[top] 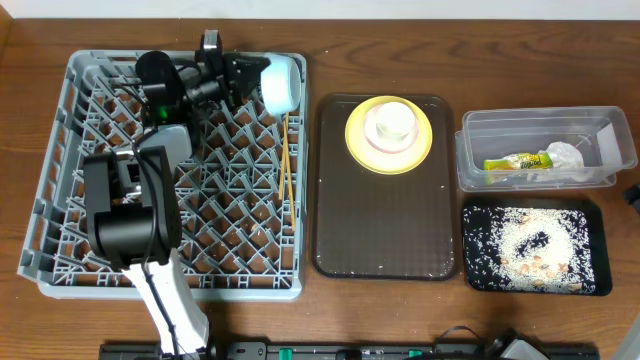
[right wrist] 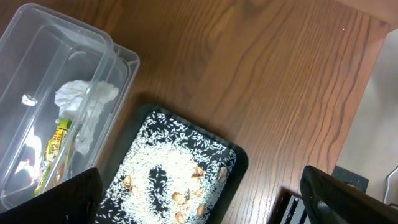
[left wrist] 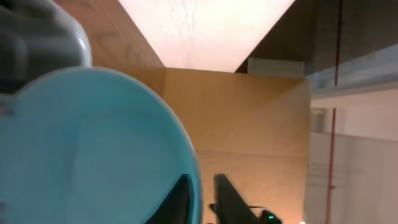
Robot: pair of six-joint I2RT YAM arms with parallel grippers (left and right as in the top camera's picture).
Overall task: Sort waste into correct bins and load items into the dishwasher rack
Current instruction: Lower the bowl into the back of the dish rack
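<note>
My left pincer [top: 248, 80] is letting go of the blue bowl's rim, over the rack [top: 60, 200]. The chopsticks [top: 286, 160] lie in the rack near it. Off to its side, the yellow plate [top: 388, 150] and a white cup [top: 391, 121] wait on the brown tray [top: 385, 230]. My right pincer [right wrist: 199, 208] is wide open above the rice [right wrist: 168, 174] in the black tray [right wrist: 239, 155]. The napkin [right wrist: 84, 102] and wrapper [right wrist: 53, 146] sit in the clear tub [right wrist: 37, 37] beside it.

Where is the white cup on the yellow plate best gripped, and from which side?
Probably across its round wall, from straight above: the white cup sits well inside the yellow plate, whose wide rim surrounds it and would hinder a low sideways approach.
</note>
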